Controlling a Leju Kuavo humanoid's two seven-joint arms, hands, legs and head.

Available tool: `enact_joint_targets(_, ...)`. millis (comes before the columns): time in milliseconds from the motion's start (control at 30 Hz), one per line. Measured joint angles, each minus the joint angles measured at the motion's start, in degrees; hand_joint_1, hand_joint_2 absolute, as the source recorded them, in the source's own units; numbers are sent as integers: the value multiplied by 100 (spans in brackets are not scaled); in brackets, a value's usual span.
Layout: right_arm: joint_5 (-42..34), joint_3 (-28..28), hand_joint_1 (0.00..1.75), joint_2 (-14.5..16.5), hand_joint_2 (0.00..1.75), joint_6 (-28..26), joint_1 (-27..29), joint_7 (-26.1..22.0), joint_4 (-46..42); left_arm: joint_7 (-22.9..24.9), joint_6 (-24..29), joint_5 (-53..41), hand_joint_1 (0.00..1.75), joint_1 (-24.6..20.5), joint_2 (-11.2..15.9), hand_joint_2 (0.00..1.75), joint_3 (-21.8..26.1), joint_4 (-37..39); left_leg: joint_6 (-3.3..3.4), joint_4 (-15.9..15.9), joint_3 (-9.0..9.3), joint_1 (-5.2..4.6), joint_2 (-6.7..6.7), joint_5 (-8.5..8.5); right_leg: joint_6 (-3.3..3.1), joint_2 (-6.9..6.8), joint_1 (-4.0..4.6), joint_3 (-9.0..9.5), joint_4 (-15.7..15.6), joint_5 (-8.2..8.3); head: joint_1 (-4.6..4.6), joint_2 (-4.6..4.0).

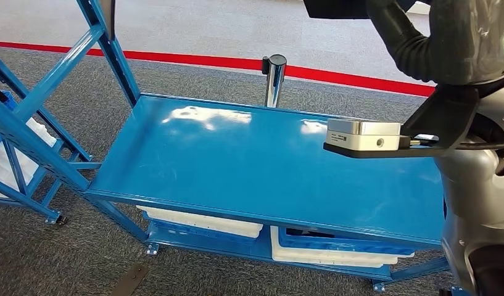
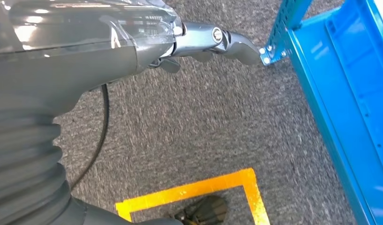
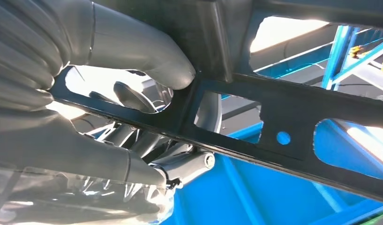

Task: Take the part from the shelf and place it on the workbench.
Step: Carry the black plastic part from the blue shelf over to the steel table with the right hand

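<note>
One hand carries the load: the right hand [image 3: 109,122] grips the part [image 3: 283,117], a flat black frame with cut-out windows and a small round hole; in the right wrist view the thick grey thumb lies over one face of the frame and the darker fingers [image 3: 180,166] curl in under the other, so the plate is pinched between them; in the head view only a bit of the part [image 1: 443,117] shows, as a black piece at the top edge by the fingers, held beyond the far edge of the blue workbench [image 1: 237,160] and not touching it; lower down, a pale grey boxed unit [image 1: 363,135] sits on a black plate by the wrist; no writing on it can be read. The left hand [image 2: 213,42] hangs over grey carpet [image 2: 203,126] with its fingers curled in and nothing in them, near the foot of a blue shelf frame [image 2: 278,33]; yellow floor tape [image 2: 199,190] marks a corner below it. White trays [image 1: 200,222] lie under the workbench; a chrome post [image 1: 275,80] stands behind it, with a red barrier belt strung from it.
</note>
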Motion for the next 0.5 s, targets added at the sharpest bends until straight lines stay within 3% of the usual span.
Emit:
enact_joint_targets(33, 4, 0, 175, 1, 175, -2, 2, -2, -1, 0, -12, 0, 0, 1, 0, 175, 0, 0, -31, 9, 13, 30, -4, -16, 35, -4, -33, 85, -234, 195, 11, 0)
enact_joint_targets(100, 11, 0, 175, 2, 175, -5, -3, -5, -1, 0, -28, 0, 0, 0, 9, 175, 1, -2, -131, 51, 34, 68, -17, -66, 135, -20, -96, 423, -1007, 600, 55, 0)
enact_joint_targets(167, 20, 3, 175, 6, 175, -14, -1, -10, -2, 0, -31, 0, 0, 2, 24, 175, 0, -3, -232, 86, 27, 60, -30, -94, 165, -18, -103, 600, -1404, 709, 96, 0)
enact_joint_targets(200, 27, 4, 175, 8, 175, -18, 3, -11, -3, 0, -32, 0, 0, 5, 30, 175, -1, -3, -271, 79, 27, 47, -32, -89, 147, -7, -83, 595, -1402, 670, 94, 0)
enact_joint_targets(300, 41, 6, 175, 23, 175, -25, -5, -11, -7, 0, -33, 0, 0, 6, 30, 175, -3, -2, -329, 120, 35, 64, -9, -145, 12, 6, -90, 588, -1366, 659, -10, 0)
enact_joint_targets(367, 42, 7, 175, 38, 175, -29, -14, -13, -10, 0, -33, 0, 0, 3, 31, 175, -4, -2, -321, 611, -158, 41, 14, -432, -78, -3, -87, 617, -1371, 651, -103, 0)
enact_joint_targets(433, 41, 11, 175, 45, 175, -31, -7, -14, -10, 0, -33, 0, 0, 9, 31, 175, -4, -2, -298, 1426, -527, -15, 19, -777, -143, -11, -44, 628, -1369, 641, -166, 0)
enact_joint_targets(467, 40, 16, 175, 47, 175, -31, 0, -14, -10, 1, -33, 0, 0, 11, 31, 175, -3, -2, -283, 1704, -661, -43, 19, -849, -160, -11, -23, 632, -1368, 638, -179, 0)
enact_joint_targets(500, 40, 21, 175, 49, 175, -31, 3, -15, -10, 1, -33, 0, 0, 13, 31, 175, -3, -2, -262, 1773, -701, -64, 18, -815, -171, -8, -4, 638, -1366, 634, -185, 0)
